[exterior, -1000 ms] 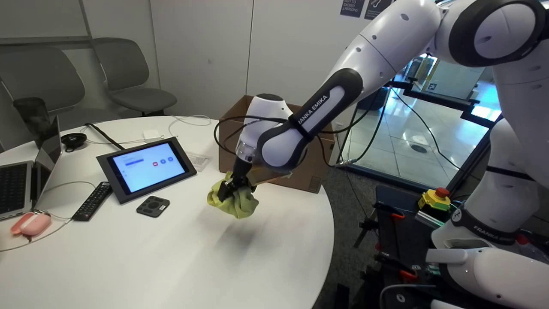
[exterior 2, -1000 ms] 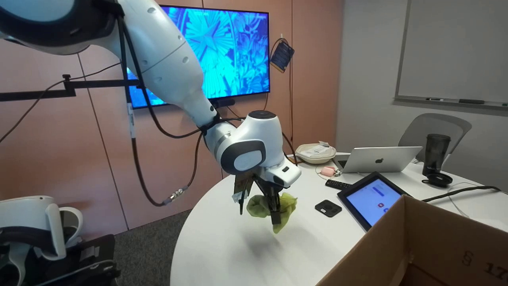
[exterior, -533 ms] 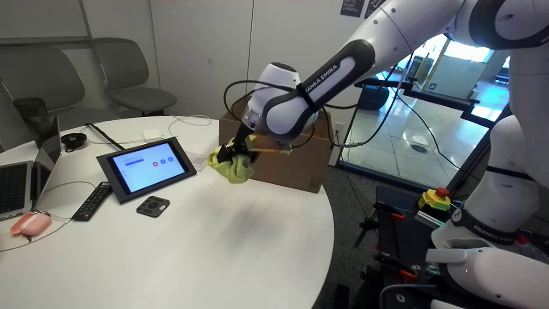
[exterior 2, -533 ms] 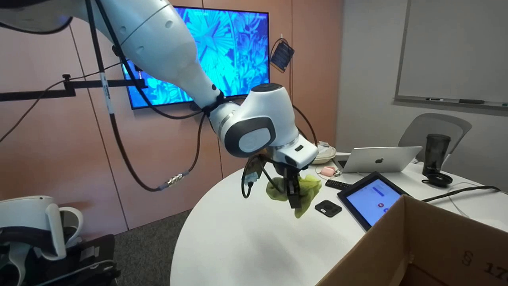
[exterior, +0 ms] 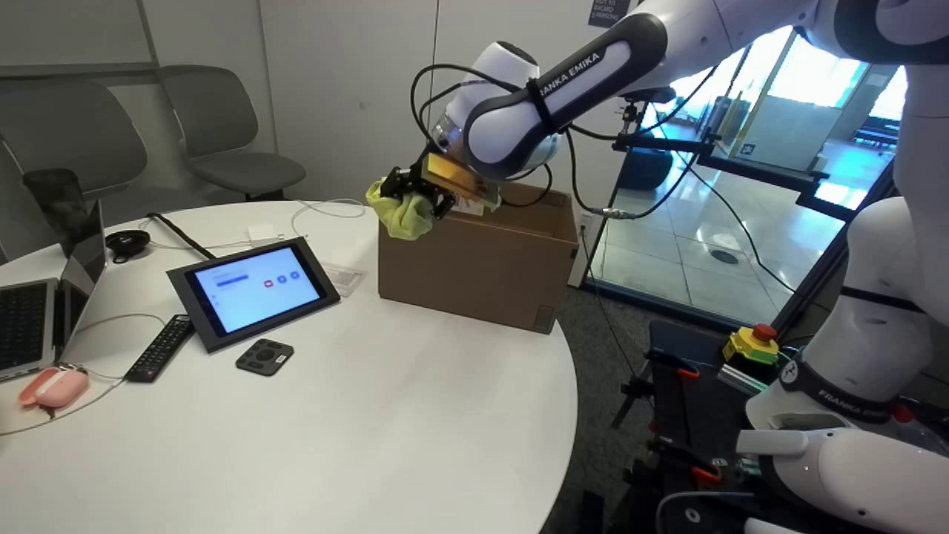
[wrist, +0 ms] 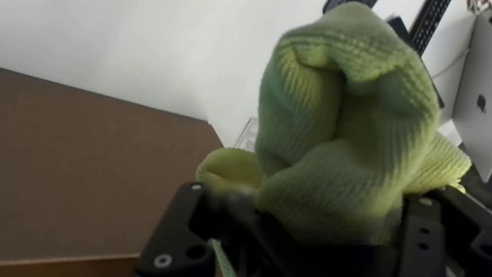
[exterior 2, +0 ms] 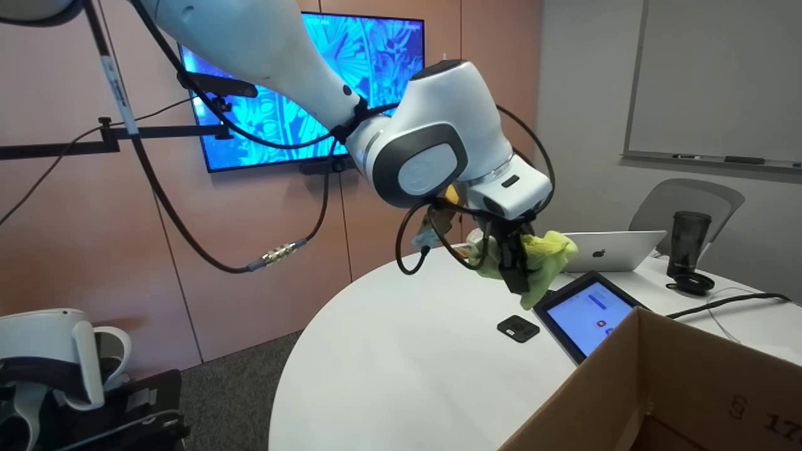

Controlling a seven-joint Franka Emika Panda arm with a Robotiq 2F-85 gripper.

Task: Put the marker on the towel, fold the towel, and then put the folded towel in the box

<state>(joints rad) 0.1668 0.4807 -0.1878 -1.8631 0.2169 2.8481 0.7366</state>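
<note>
1 towel (exterior 2: 549,258) partly behind end effector (exterior 2: 514,273)

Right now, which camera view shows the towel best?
The wrist view: the towel fills much of the picture, its deep folds and ribbed weave clear, though its near end is hidden. Both exterior views show only a smaller crumpled bundle, partly covered by the gripper, but make plain that it is held off the table.

White arm (exterior 2: 282,69), looping black cables (exterior 2: 282,146)
</note>
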